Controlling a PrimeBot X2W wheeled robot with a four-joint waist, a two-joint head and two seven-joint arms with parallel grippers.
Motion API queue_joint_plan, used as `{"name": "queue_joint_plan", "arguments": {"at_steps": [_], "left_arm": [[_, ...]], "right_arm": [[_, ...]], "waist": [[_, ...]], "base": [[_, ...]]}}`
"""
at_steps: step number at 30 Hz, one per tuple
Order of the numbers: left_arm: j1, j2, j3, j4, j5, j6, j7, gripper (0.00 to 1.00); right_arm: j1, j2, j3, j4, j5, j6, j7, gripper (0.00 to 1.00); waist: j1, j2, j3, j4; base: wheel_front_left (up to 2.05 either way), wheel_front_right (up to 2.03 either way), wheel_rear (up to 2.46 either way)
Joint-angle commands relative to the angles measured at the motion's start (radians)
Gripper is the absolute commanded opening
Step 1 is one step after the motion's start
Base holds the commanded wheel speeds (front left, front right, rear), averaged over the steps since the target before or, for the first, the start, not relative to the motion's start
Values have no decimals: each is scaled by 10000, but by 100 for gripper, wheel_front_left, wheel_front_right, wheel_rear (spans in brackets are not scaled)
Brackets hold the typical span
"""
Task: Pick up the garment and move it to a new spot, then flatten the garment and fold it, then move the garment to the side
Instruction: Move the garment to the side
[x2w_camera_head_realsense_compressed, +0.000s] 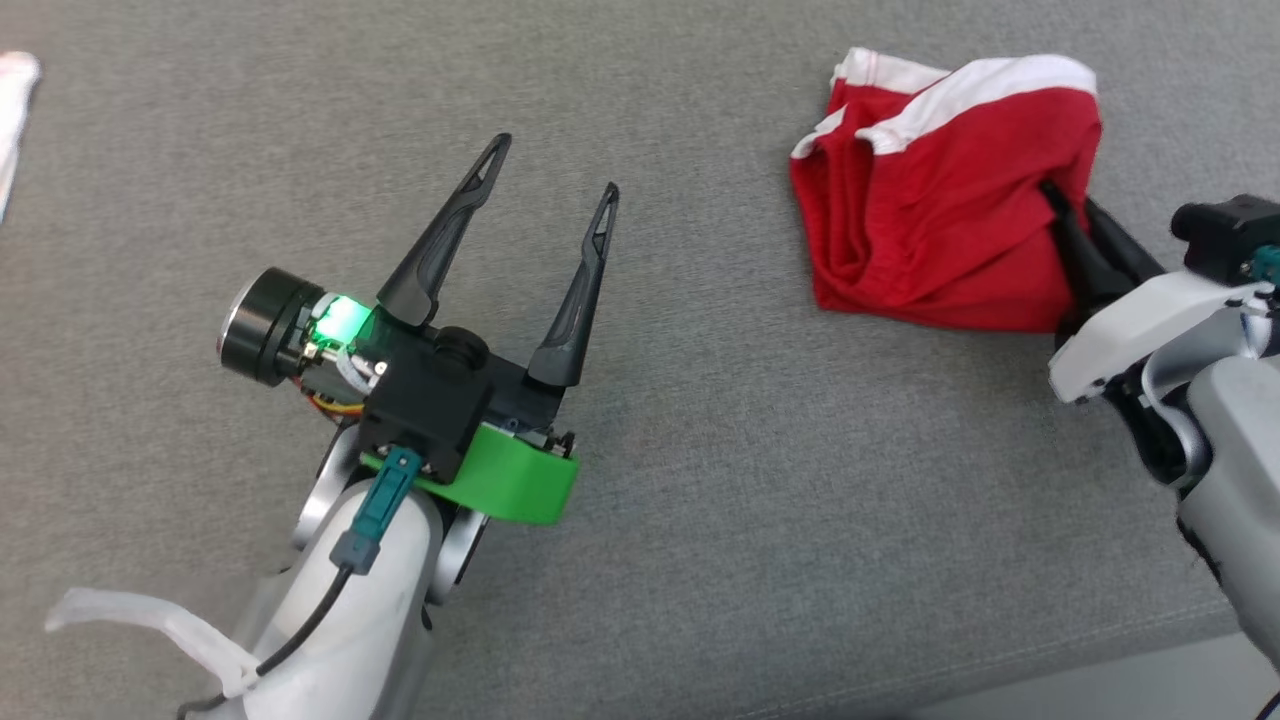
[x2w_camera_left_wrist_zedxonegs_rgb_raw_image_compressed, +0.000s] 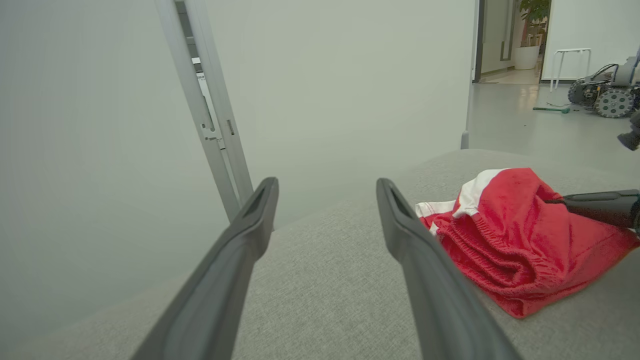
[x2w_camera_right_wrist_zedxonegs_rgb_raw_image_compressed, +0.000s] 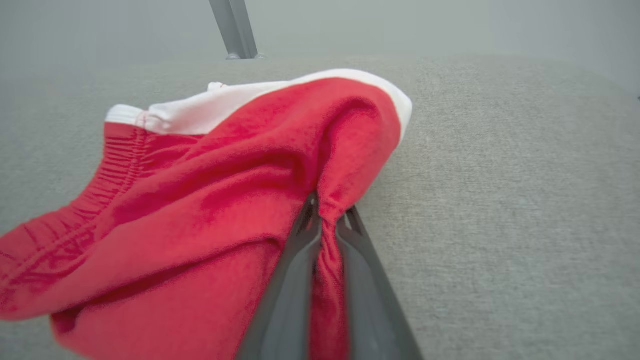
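Note:
The garment is a pair of red shorts with white trim, bunched up on the grey surface at the upper right of the head view. My right gripper is shut on its right edge, and a fold of red cloth is pinched between the two dark fingers in the right wrist view, where the garment rises toward the grip. My left gripper hovers open over bare surface well to the left of the garment, nothing between its fingers. The left wrist view has the garment beyond the left gripper.
A grey fabric surface stretches all around, its front edge at the lower right. A white cloth lies at the far left edge. Behind the surface are a pale wall and metal post; a wheeled machine stands on the floor beyond.

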Motion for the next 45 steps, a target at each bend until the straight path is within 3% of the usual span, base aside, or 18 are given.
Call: {"name": "queue_joint_plan", "arguments": {"at_steps": [1, 11, 17, 18, 19, 21, 25, 29, 31, 35, 41, 45], "left_arm": [[-327, 103, -63, -65, 131, -115, 140, 100], [-1605, -184, -856, -279, 415, -499, 422, 100], [-2011, -200, -1025, -233, 511, -519, 365, 100], [-2046, -202, -1013, -208, 515, -477, 363, 100], [-2061, -213, -1005, -194, 508, -455, 358, 100], [-2080, -207, -969, -145, 487, -389, 313, 100], [-1788, -172, -842, 78, 333, -206, 136, 100], [-1282, -107, -625, 361, 82, 59, -44, 100], [-790, -80, -418, 573, -136, 280, -201, 100], [-36, -55, -160, 829, -508, 560, -346, 100], [1058, -33, 290, 1121, -1002, 1055, -563, 100], [1688, -7, 657, 1193, -1287, 1359, -670, 100]], "right_arm": [[-455, -176, 46, 186, 101, -12, -94, 0], [-2713, -2254, 113, 1947, 293, -14, -587, 0], [-3605, -2875, -65, 2574, 147, -14, -750, 0], [-3683, -2914, -89, 2666, 88, -14, -765, 39], [-3749, -2940, -170, 2745, 52, -12, -774, 100], [-3890, -2988, -613, 2801, -81, -14, -774, 100], [-3166, -2716, -1995, 2483, -615, -14, -771, 100], [-1973, -2014, -3549, 1354, -1236, -12, -773, 100], [-718, -1267, -4684, 106, -1866, -14, -774, 100], [913, -92, -5523, -1637, -2595, -14, -774, 100], [3124, 1558, -5436, -3899, -3357, -12, -775, 100], [4109, 2238, -4957, -4772, -3520, -12, -774, 100]], "waist": [[0, -1, 1241, -1320], [0, -1, 2710, -823], [0, -1, 3123, -569], [0, -1, 3147, -556], [0, -1, 3156, -547], [0, -1, 3130, -552], [0, -1, 2735, -608], [0, -1, 2004, -706], [0, -1, 1297, -726], [0, -1, 389, -561], [0, -1, -859, 12], [0, -1, -1437, 522]], "base": [[0, 0, 0], [0, 0, 0], [0, 0, 0], [0, 0, 0], [0, 0, 0], [0, 0, 0], [0, 0, 0], [0, 0, 0], [0, 0, 0], [0, 0, 0], [0, 0, 0], [0, 0, 0]]}}
